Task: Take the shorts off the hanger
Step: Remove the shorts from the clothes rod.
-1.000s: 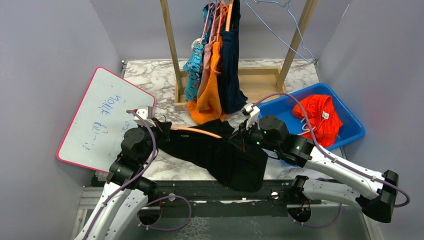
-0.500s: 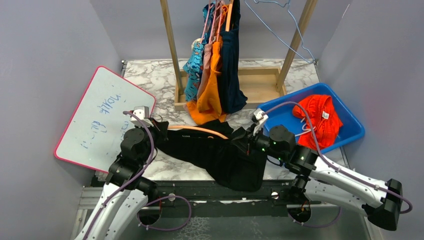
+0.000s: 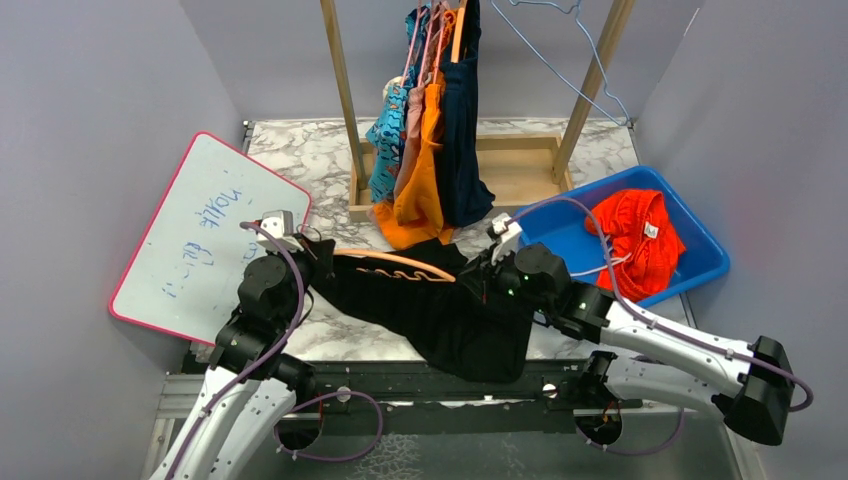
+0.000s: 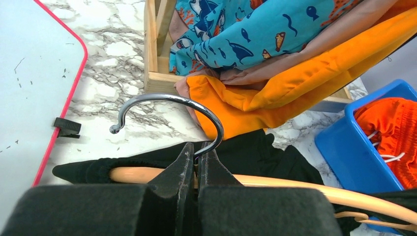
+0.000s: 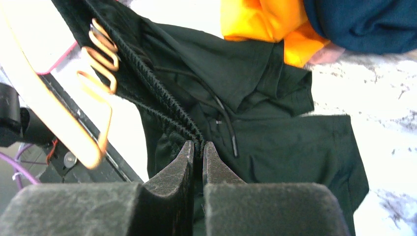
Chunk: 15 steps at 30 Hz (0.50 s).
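Two end effectors clenched: left end effector (image 4: 196, 156) pinching the hanger (image 4: 275, 185) at its hook neck, to anchor it; right end effector (image 5: 196, 147) gripping the black shorts (image 5: 275, 142) by the waistband, probably for pulling them off. Spread on tabletop (image 3: 300, 150), before the rack (image 3: 345, 100).

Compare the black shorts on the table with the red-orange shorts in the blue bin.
The black shorts lie spread across the table; the red-orange shorts sit bunched in the blue bin. The black pair has the right gripper shut on its waistband and the peach hanger still partly inside it; the red-orange pair is touched by neither. Both are off the wooden rack.
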{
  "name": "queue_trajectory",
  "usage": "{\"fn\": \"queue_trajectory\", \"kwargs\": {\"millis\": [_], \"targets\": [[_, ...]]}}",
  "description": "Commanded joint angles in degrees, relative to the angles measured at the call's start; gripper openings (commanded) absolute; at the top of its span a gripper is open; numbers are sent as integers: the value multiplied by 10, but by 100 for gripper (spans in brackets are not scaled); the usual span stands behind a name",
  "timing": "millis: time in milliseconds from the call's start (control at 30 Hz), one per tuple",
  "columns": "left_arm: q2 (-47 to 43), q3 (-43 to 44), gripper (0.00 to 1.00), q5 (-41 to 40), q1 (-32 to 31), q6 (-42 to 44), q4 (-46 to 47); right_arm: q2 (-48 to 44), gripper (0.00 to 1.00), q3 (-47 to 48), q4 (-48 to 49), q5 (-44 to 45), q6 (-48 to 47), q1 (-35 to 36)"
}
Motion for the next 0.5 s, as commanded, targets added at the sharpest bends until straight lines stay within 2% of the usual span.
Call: {"fn": "queue_trajectory", "kwargs": {"millis": [0,200,467], "targets": [[-12,7,0,-22,14,67,38,56,1,73,-12,58,-34,-6],[-16,2,0,24,14,81,51,125,2,148,-6,27,-65,-6],[17,4,0,75,14,94,54,148,9,126,-38,16,-46,-6]]}}
